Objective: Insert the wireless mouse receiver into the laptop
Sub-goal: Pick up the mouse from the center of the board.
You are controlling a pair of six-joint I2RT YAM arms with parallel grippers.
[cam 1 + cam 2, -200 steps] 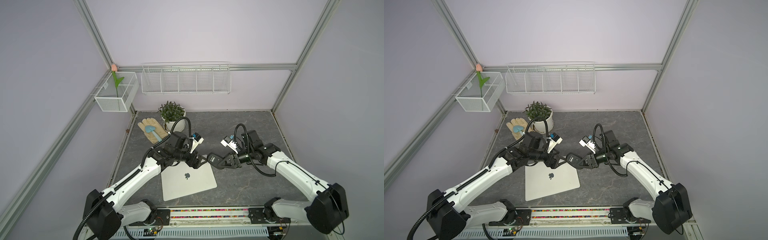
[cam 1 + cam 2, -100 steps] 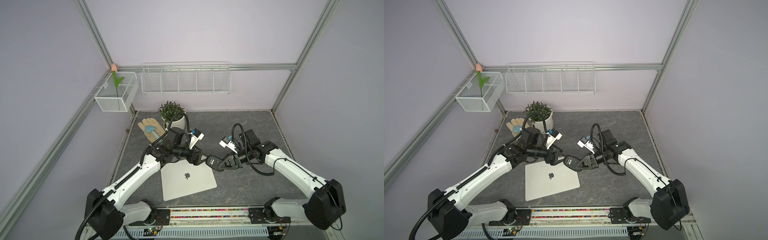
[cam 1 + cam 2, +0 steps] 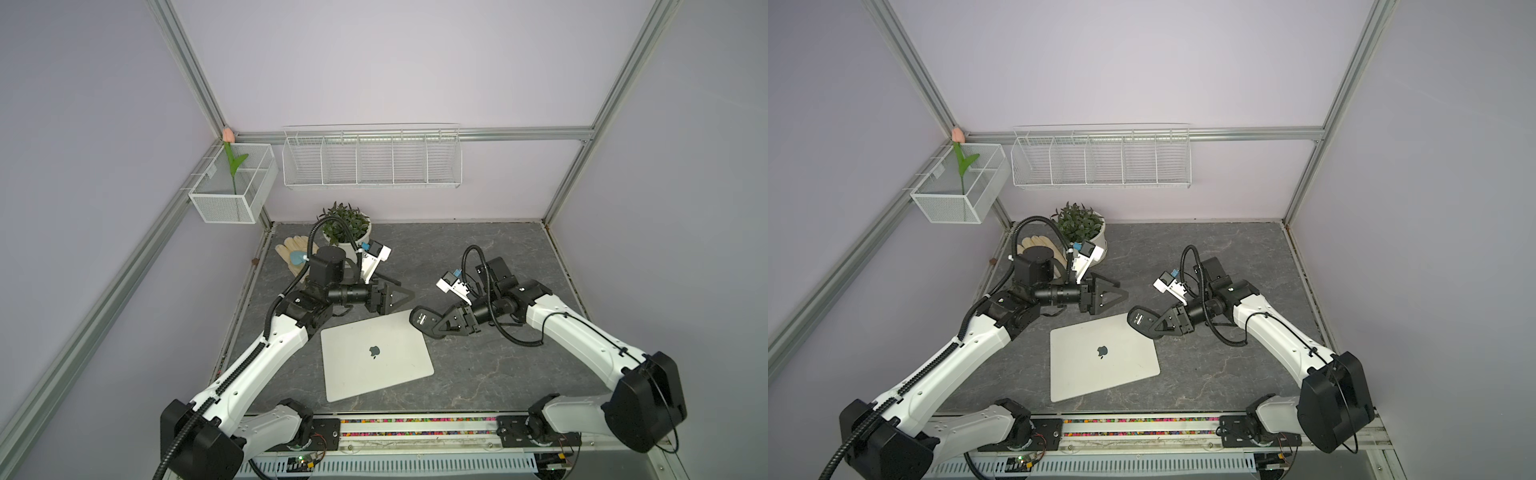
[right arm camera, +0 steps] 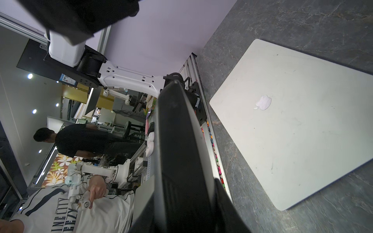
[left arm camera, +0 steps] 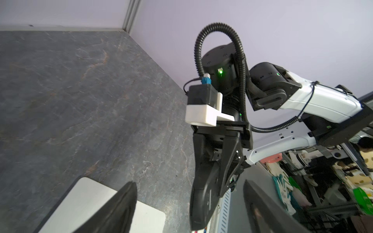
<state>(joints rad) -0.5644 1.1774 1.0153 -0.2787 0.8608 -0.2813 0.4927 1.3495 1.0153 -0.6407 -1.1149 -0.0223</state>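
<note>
The laptop (image 3: pixel 357 365) (image 3: pixel 1084 365) lies closed on the dark table, silver-white with a dark apple logo on its lid; the wrist views also show the laptop (image 5: pixel 86 197) (image 4: pixel 292 125). My right gripper (image 3: pixel 436 328) (image 3: pixel 1158 326) (image 4: pixel 181 222) is shut on a black mouse (image 3: pixel 420 320) (image 3: pixel 1139 322) (image 4: pixel 177 141), held above the laptop's far right corner with its labelled underside up. To the left of the mouse, my left gripper (image 3: pixel 401 294) (image 3: pixel 1119 291) (image 5: pixel 188 182) stands open and empty. It points at the mouse (image 5: pixel 201 201) with a gap between them. The wireless mouse receiver is hidden.
A potted plant (image 3: pixel 347 226) and a pale glove (image 3: pixel 291 253) sit at the back left of the table, close behind my left arm. On the walls hang a white wire basket (image 3: pixel 372 160) and a mesh box (image 3: pixel 232 187) with a tulip in it.
My left gripper has lifted away from the mouse, still open. The right gripper has stayed nearly in place, holding the mouse.
</note>
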